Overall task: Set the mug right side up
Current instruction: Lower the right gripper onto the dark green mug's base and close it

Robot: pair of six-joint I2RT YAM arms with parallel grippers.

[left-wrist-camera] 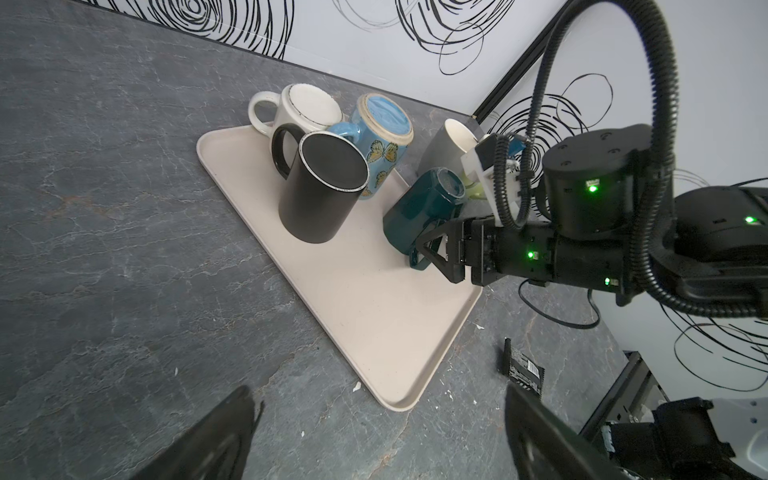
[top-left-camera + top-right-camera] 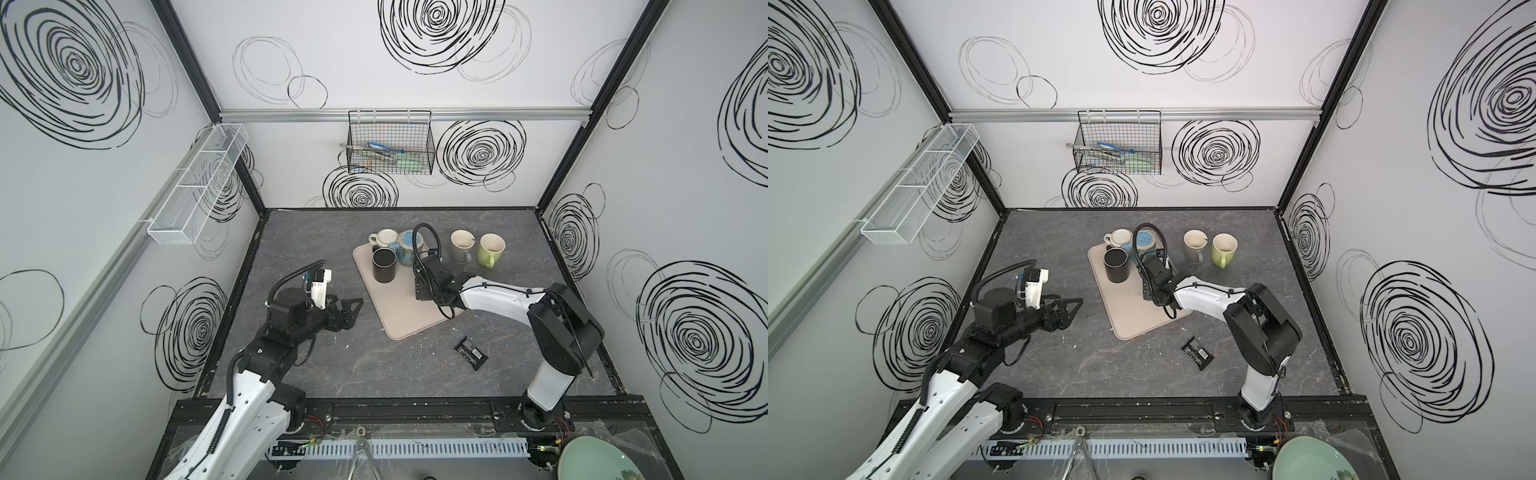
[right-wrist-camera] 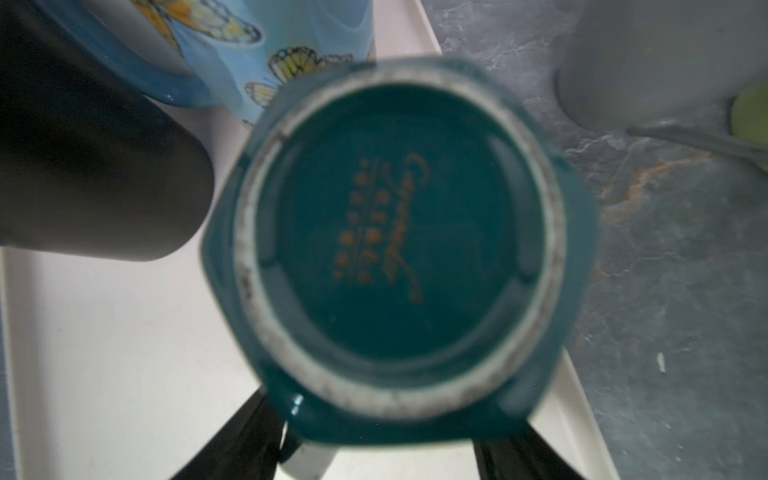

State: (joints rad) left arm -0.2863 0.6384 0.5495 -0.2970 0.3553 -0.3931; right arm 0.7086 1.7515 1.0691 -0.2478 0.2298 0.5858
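The teal mug [image 1: 419, 203] is sitting base up on the beige tray [image 1: 365, 316], at the tray's right edge toward its far end; in the left wrist view it is looking tipped toward the right arm. In the right wrist view its underside, pale-ringed and carrying a gold mark, is filling the middle of the picture; its handle is pointing toward the near side, close to one finger. The right tool [image 1: 426, 235] is reaching in from the right and straddling the mug, with one dark finger showing on either side of the body; the jaws are standing fairly wide around it, but I cannot tell whether they are pressing on the wall. In both top views the arm's wrist and cable are covering the mug.

Just beside it on the tray, the butterfly mug [image 2: 409, 248] is standing base up; the white mug [image 2: 386, 237] and the black mug [image 2: 384, 266] are crowding the same far end, also base up. Off the tray to the right, the grey mug [image 2: 461, 244] and the green mug [image 2: 490, 250] are standing mouth up, side by side on the tabletop [image 2: 316, 365]; a black packet [image 2: 471, 353] is lying nearer the front, apart from the tray.

The left tool [image 2: 352, 311] is hanging over bare tabletop left of the tray, jaws spread wide and holding nothing, well apart from the mugs.
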